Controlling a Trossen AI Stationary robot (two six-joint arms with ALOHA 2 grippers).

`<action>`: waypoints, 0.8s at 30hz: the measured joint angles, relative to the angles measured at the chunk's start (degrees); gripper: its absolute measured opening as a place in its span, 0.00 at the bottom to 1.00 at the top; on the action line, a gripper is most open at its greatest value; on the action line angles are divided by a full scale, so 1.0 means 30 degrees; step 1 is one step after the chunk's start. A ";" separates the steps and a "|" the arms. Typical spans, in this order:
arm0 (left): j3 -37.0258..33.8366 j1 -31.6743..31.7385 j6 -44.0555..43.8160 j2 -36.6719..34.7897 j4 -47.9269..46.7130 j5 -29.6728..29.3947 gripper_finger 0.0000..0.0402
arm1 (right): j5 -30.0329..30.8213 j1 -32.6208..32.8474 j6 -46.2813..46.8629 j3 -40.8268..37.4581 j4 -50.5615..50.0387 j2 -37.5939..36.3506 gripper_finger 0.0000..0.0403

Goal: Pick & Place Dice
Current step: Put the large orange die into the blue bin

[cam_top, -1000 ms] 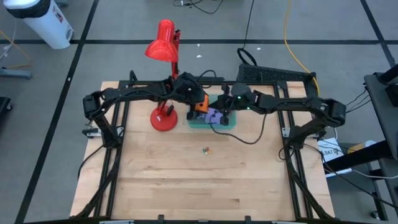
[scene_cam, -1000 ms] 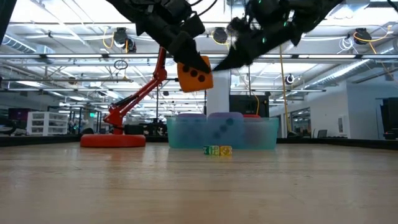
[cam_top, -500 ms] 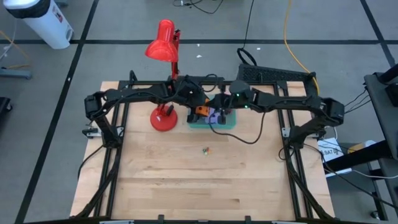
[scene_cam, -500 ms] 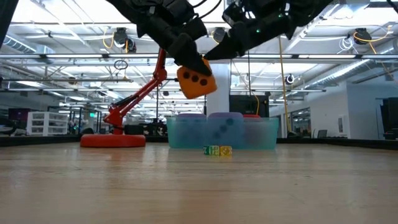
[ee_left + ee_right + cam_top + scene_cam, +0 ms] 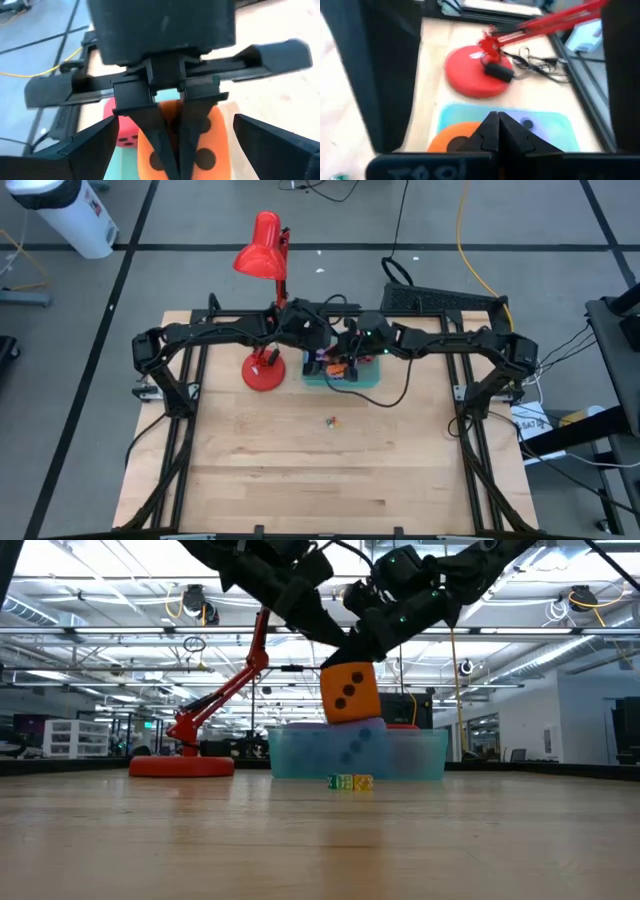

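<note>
Placing step: the rounded orange plastic die with dark pips sits over the teal tray's rim near the wooden table's far edge, left gripper spread around it (right gripper pressed together, touching its top); next, lift both clear

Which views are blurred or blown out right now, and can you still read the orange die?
Left wrist view: soft throughout; the orange die still shows pips behind the right gripper.
Right wrist view: smeared, the red lamp base fuzzy, the table washed out.
Low view: sharpest, three pips readable; ceiling lights glare.
High view: evenly lit, the die mostly hidden by the arms.
</note>
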 joint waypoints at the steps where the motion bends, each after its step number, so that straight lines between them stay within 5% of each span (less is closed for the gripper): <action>1: 0.0002 0.0020 0.0052 -0.0017 0.0059 -0.0014 0.99 | 0.0096 -0.0071 0.0061 -0.0035 0.0017 0.0003 0.00; 12: 0.0136 0.0530 -0.0281 -0.0329 -0.1680 -0.0904 0.99 | 0.0050 -0.0458 -0.0061 -0.0092 0.0465 -0.0415 0.00; 24: 0.0151 -0.0895 -0.2986 -0.6838 -0.8122 -0.3163 0.92 | 0.0127 -0.0440 -0.0107 -0.0092 0.0279 -0.0772 0.00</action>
